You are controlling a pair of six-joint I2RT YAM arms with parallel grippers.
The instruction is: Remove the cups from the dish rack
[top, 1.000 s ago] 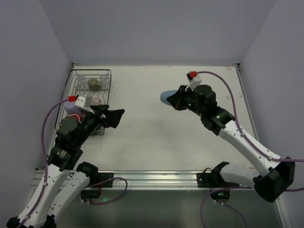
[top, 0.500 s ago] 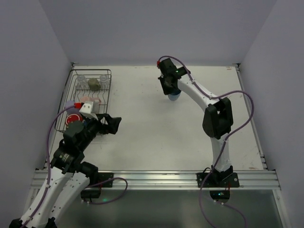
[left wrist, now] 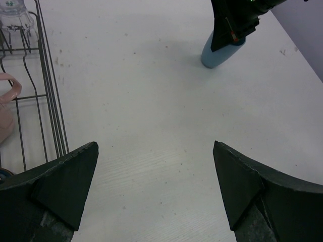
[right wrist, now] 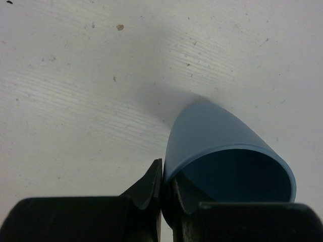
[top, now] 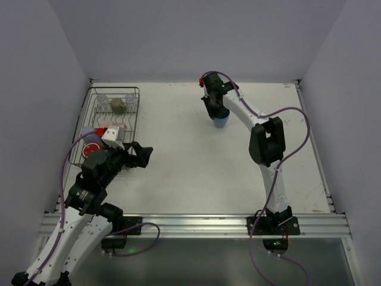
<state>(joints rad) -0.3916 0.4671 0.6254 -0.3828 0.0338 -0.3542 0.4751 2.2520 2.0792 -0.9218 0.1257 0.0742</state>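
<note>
Blue cup (right wrist: 217, 136) is out of the rack, base on the table (top: 178, 167) at far centre, well apart from the rack (top: 138, 110). From the left wrist view it looks slightly tilted.

My right gripper (right wrist: 162, 189) is clenched on its rim, one finger inside the wall and one outside. My left gripper (left wrist: 156, 151) is spread wide and empty, hanging over bare table just beside the rack's right side.

Step, as I read it: set-down of the blue cup, release not yet done. Next move: open the right fingers, then lift straight up so the inner finger clears the rim without tipping the cup. Left can then go into the rack.

Count:
- on table: 1 blue cup
- in rack: 2 clear glasses (top: 102, 99), 1 olive mug (top: 118, 105), 1 pink mug (top: 111, 126), 1 lavender cup (top: 88, 131), 1 red cup (top: 91, 148), the last partly behind my left arm
- can't tell if anything more sits hidden under that arm
</note>
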